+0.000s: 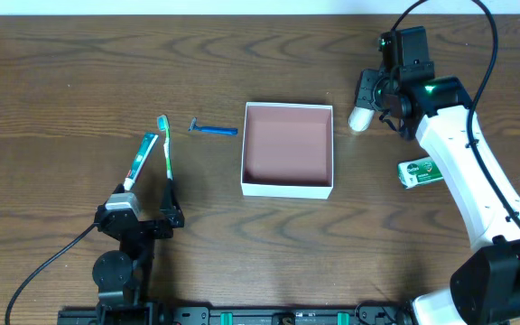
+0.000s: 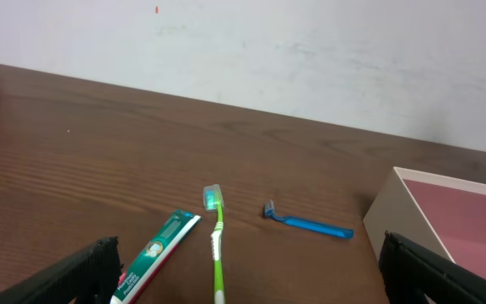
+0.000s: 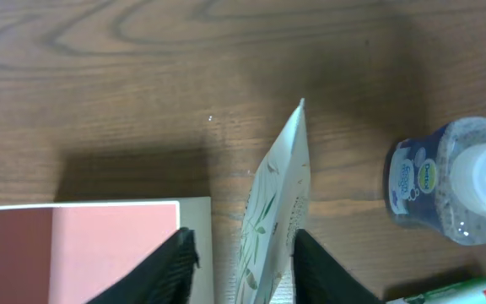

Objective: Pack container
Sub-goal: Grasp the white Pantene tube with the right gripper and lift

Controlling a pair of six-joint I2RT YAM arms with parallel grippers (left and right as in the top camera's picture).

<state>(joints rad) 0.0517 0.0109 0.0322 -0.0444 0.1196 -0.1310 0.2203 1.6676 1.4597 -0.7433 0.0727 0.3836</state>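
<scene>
**Entry: packing station, dark wood-grain counter (image 1: 61, 54)**

1. Container: square shallow cardboard box, white outer walls, dusty pink floor (image 1: 287, 149). It sits mid-counter, open side up, and I can see nothing in it.
2. Right tool (image 3: 243, 253): toward the far right corner of the counter, just off the box's far right corner. As far as I can judge it is closing on a white leaf-printed sachet (image 3: 272, 203), which stands edge-up between the fingers, still on the wood.
3. Clear gel bottle with blue label (image 3: 445, 177): upright, just beside the sachet on the side toward the right edge.
4. Green-and-white soap box (image 1: 420, 171): lying flat near the right edge.
5. Left tool (image 1: 144, 209): at the near edge, left of centre. Its fingers are spread wide apart and hold nothing.
6. Green-and-white toothpaste tube (image 2: 154, 257), green toothbrush (image 2: 218, 245) and blue razor (image 2: 310, 225): lying flat left of the box, with the razor nearest its left wall.

**Handling note (judgement).** The step in hand looks like picking up the sachet for the box.
- Raise it enough that its lower edge clears the white wall.
- Travel toward mid-counter, swinging away from the bottle, which looks easy to tip.
- Let go low over the pink floor, close to a corner, so room stays for the bulkier pieces.
- The sachet is thin and light and may flutter or cling to a pad, so part the fingers slowly.
</scene>
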